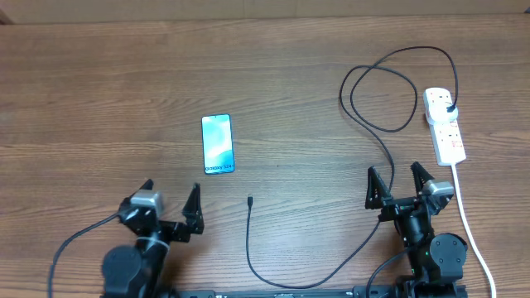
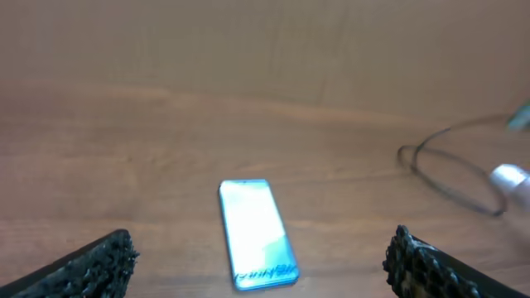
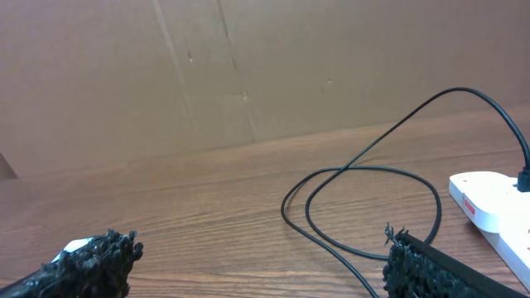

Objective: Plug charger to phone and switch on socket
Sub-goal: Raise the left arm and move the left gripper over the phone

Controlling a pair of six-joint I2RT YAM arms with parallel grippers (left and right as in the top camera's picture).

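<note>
Our left tool [image 1: 171,189] and right tool [image 1: 394,170] stood wide, holding nothing. The phone [image 1: 217,144] lay near the table's [image 1: 99,74] middle, the charger [image 1: 248,240] apart from it.

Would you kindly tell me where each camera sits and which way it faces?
Overhead: above the table, facing straight down on phone, charger, socket; left gripper and right gripper show at bottom.
Left wrist: on the left arm, facing forward at the phone; own fingertips in lower corners.
Right wrist: facing forward at charger loop and socket; own fingertips below.
Shared: overhead and left wrist both show the phone.
</note>
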